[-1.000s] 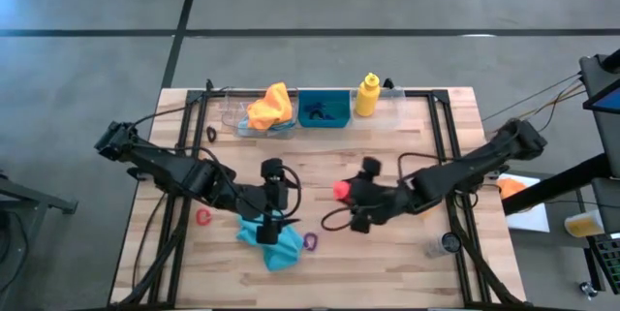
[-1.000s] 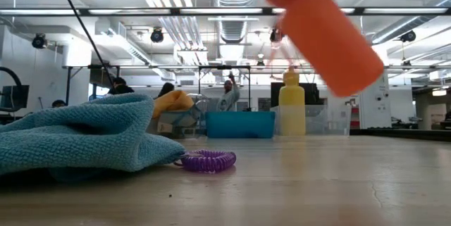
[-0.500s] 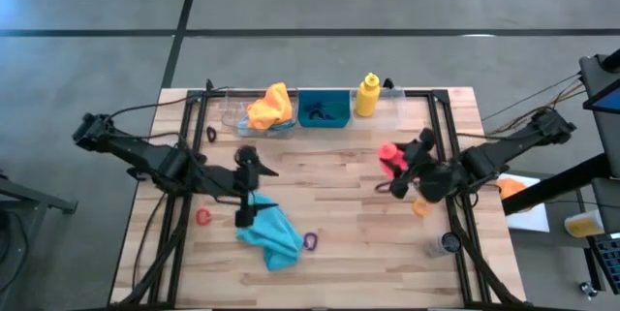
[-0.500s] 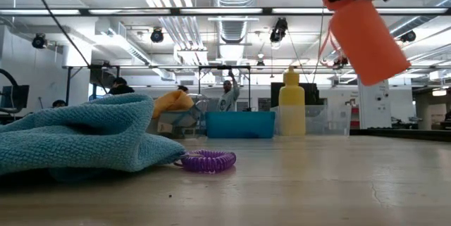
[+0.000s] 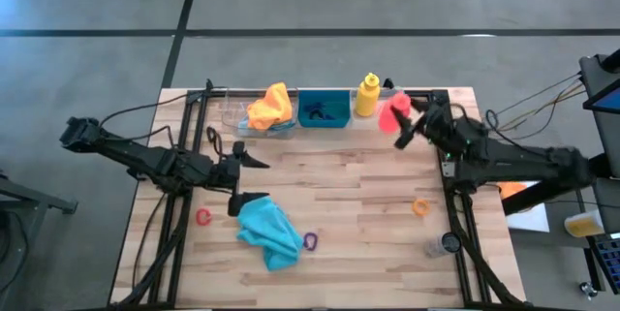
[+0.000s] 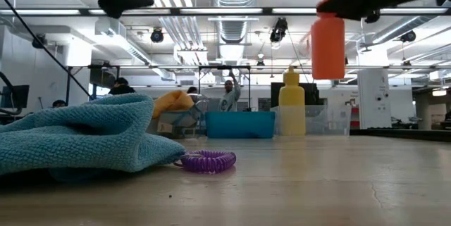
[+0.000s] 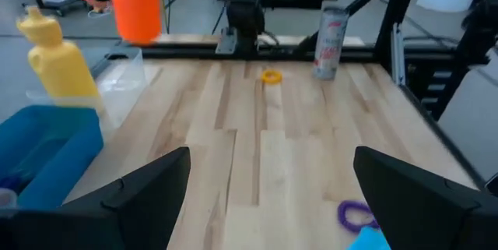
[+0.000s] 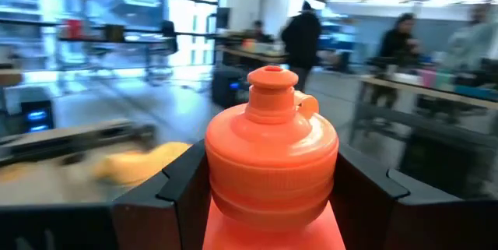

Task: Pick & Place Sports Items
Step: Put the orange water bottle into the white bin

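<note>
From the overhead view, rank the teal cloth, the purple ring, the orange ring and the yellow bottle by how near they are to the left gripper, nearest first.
Left gripper, open, left of centre.
1. Teal cloth, just in front of it.
2. Purple ring, at the cloth's right edge.
3. Yellow bottle, back edge.
4. Orange ring, right side.

Table: pale wood planks, matt, visible grain; teal cloth: soft, coarse looped weave, matt; purple ring: coiled plastic, slight sheen; pink-red bottle: smooth plastic, ribbed cap, matt; yellow bottle: smooth plastic, soft gloss; bin: smooth teal plastic; can: shiny metal; orange cloth: soft fabric; tray: clear plastic.
</note>
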{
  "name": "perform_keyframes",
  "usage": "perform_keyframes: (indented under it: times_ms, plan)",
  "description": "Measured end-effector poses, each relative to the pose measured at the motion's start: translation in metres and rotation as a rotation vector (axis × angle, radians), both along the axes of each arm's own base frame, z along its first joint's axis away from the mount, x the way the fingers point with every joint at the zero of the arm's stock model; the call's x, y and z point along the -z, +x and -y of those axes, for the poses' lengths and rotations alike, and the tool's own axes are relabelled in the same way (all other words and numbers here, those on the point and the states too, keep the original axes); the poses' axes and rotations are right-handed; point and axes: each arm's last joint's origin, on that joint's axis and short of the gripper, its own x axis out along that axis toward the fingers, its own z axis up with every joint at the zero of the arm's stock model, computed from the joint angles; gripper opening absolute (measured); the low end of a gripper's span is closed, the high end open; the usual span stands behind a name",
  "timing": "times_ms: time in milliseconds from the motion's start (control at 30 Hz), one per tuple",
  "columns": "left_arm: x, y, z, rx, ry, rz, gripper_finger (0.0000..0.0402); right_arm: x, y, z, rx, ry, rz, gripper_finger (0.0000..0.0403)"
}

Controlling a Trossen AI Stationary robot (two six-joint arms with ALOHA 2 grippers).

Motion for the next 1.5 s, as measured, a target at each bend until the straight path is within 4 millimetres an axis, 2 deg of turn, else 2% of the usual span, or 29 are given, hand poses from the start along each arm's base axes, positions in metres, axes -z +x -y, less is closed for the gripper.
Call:
perform_keyframes:
  times_ms: [167, 300, 467, 667, 1000, 1200, 1500]
  plan:
    - [0.012, -0.003, -0.001, 0.000, 0.009, -0.027, 0.0366, 0.005, -0.006, 0.033, 0.087, 0.004, 0.005, 0.0203]
    - [0.014, -0.003, -0.001, -0.003, 0.012, -0.033, 0.0366, 0.011, -0.004, 0.058, 0.063, -0.003, 0.047, 0.0203]
    - [0.013, -0.003, -0.001, -0.005, 0.008, -0.032, 0.0366, 0.026, -0.001, 0.080, 0.145, 0.001, 0.107, 0.0203]
    - [0.015, -0.003, -0.001, -0.022, -0.039, -0.044, 0.0366, 0.043, 0.007, 0.089, 0.168, 0.044, 0.058, 0.0203]
    - [0.016, -0.003, -0.001, -0.022, -0.035, -0.059, 0.0366, 0.060, 0.013, 0.102, 0.308, 0.078, 0.009, 0.0203]
    - [0.017, -0.003, -0.001, -0.022, -0.035, -0.060, 0.0366, 0.072, 0.016, 0.109, 0.328, 0.108, -0.037, 0.0203]
    - [0.017, -0.004, -0.001, -0.021, -0.040, -0.065, 0.0366, 0.081, 0.019, 0.112, 0.329, 0.102, -0.010, 0.0203]
